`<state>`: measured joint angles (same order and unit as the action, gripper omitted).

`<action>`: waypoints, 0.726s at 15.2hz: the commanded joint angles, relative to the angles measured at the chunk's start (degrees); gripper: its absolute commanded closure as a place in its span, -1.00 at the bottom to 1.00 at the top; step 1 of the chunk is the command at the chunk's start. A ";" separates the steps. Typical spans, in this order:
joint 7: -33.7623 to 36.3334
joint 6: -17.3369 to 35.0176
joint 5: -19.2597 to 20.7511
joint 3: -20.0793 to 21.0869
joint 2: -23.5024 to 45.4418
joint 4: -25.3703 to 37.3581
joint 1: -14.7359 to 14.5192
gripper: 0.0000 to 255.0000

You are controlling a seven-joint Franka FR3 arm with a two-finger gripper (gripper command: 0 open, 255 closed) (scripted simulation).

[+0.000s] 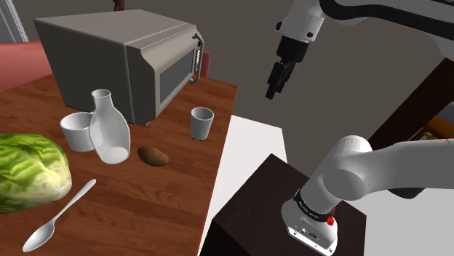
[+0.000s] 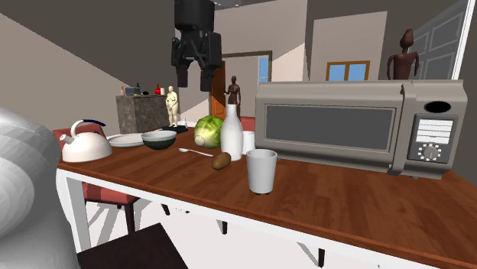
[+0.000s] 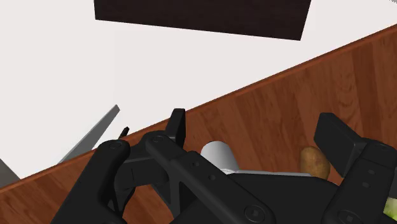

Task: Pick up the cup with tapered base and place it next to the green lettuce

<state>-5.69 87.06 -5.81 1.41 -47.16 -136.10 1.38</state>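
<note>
The cup with the tapered base (image 1: 201, 121) is small, pale grey and upright near the table's edge, in front of the microwave; it also stands at the near edge in the second exterior view (image 2: 261, 170). The green lettuce (image 1: 29, 171) lies at the shoulder view's lower left, and sits behind a white bottle in the second exterior view (image 2: 206, 131). My gripper (image 1: 271, 89) hangs open and empty high in the air, off the table's edge and apart from the cup. In the wrist view, the gripper (image 3: 257, 130) stands wide, with the cup (image 3: 219, 154) far below.
A grey microwave (image 1: 120, 62) stands at the back of the wooden table (image 1: 182, 189). A white bottle (image 1: 109, 131), a second white cup (image 1: 78, 132), a potato (image 1: 153, 156) and a spoon (image 1: 58, 217) lie between cup and lettuce. A kettle (image 2: 85, 142), plate (image 2: 126, 140) and bowl (image 2: 159, 139) sit beyond.
</note>
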 commanded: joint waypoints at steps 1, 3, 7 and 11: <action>0.00 0.00 0.00 0.00 0.00 0.00 0.00 -1.00; -1.20 4.27 0.08 -0.31 2.57 -1.24 -0.09 -1.00; -3.56 12.68 0.05 -0.91 8.64 -2.66 -0.32 -1.00; -5.93 20.72 -0.25 -1.48 15.77 -2.66 -0.64 -1.00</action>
<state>-11.09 105.08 -5.88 -0.04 -33.45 -138.49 0.90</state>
